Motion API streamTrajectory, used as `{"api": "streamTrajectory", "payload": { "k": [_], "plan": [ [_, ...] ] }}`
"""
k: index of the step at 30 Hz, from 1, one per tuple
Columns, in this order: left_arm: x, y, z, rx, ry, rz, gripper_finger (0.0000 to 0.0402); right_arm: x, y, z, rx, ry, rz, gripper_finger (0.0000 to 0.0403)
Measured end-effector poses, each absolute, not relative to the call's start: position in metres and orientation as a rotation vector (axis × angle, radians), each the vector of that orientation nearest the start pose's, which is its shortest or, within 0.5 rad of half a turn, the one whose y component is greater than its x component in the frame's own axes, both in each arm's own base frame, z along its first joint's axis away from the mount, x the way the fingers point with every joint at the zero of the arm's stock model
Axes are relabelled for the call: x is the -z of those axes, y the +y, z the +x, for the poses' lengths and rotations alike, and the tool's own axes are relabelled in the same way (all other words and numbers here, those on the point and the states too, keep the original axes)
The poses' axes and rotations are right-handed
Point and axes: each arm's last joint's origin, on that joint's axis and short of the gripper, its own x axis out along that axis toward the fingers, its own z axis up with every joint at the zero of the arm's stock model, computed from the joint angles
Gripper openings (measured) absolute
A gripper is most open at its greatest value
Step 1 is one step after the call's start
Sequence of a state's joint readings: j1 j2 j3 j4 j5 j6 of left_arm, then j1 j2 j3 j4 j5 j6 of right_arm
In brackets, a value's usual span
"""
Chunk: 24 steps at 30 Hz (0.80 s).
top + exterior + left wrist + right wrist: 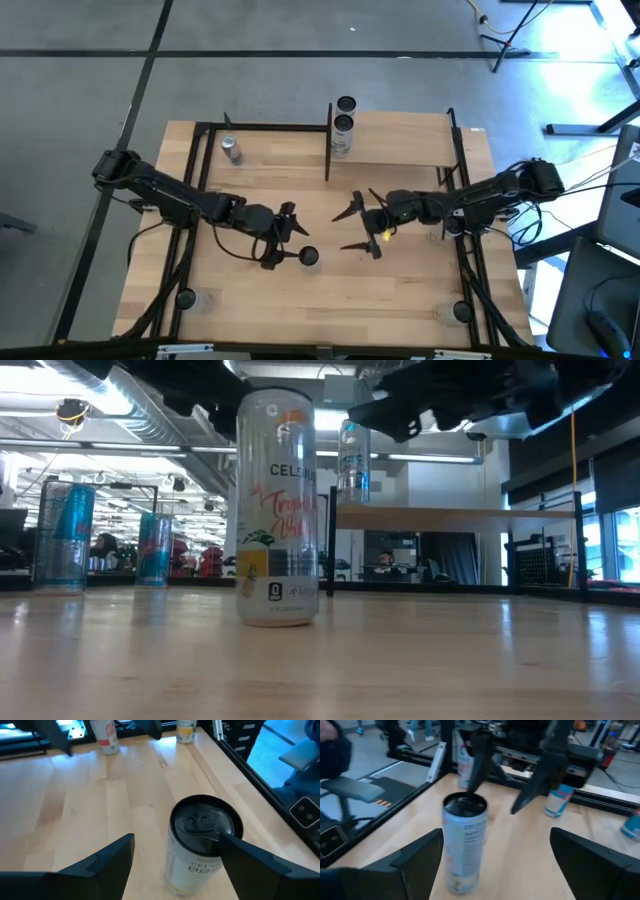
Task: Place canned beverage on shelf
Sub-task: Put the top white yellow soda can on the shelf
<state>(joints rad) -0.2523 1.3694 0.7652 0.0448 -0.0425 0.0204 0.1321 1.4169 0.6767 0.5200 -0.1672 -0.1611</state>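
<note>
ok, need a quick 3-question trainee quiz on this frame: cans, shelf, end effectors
1. True or false: the white can at the table's middle stands upright.
2. How many cans already stand on the shelf? A) none B) two C) four
3. Which end effector is nearer the white can, the left end effector or the right end effector?

Key:
1. True; its dark lid faces up in the left wrist view.
2. B; two cans stand at the shelf's left end.
3. The left one; the tip of one open finger is by the can without touching it.
</note>
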Motion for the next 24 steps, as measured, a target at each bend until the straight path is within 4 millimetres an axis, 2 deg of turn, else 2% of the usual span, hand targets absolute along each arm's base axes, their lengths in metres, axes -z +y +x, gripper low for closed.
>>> {"api": "streamTrajectory", "payload": {
  "k": [11,14,16,20,22,24],
  "plan": [
    [-0.234,-0.054,0.277,0.169,0.472,0.139,0.0286,-0.232,0.043,0.304,-0.263,0.217,-0.162,0.0351],
    [-0.246,-0.051,0.275,0.159,0.424,0.133,0.0286,-0.236,0.044,0.305,-0.278,0.207,-0.157,0.0351],
    [-0.256,-0.051,0.267,0.161,0.419,0.119,0.0286,-0.235,0.045,0.307,-0.302,0.21,-0.138,0.0351],
    [-0.272,-0.052,0.237,0.138,0.467,0.052,0.0286,-0.227,0.046,0.31,-0.321,0.236,-0.115,0.0351],
    [-0.271,-0.056,0.223,0.137,0.505,-0.022,0.0286,-0.222,0.046,0.313,-0.305,0.262,-0.102,0.0351],
    [-0.257,-0.062,0.214,0.147,0.536,-0.062,0.0286,-0.214,0.046,0.316,-0.29,0.288,-0.1,0.0351]
  ]
}}
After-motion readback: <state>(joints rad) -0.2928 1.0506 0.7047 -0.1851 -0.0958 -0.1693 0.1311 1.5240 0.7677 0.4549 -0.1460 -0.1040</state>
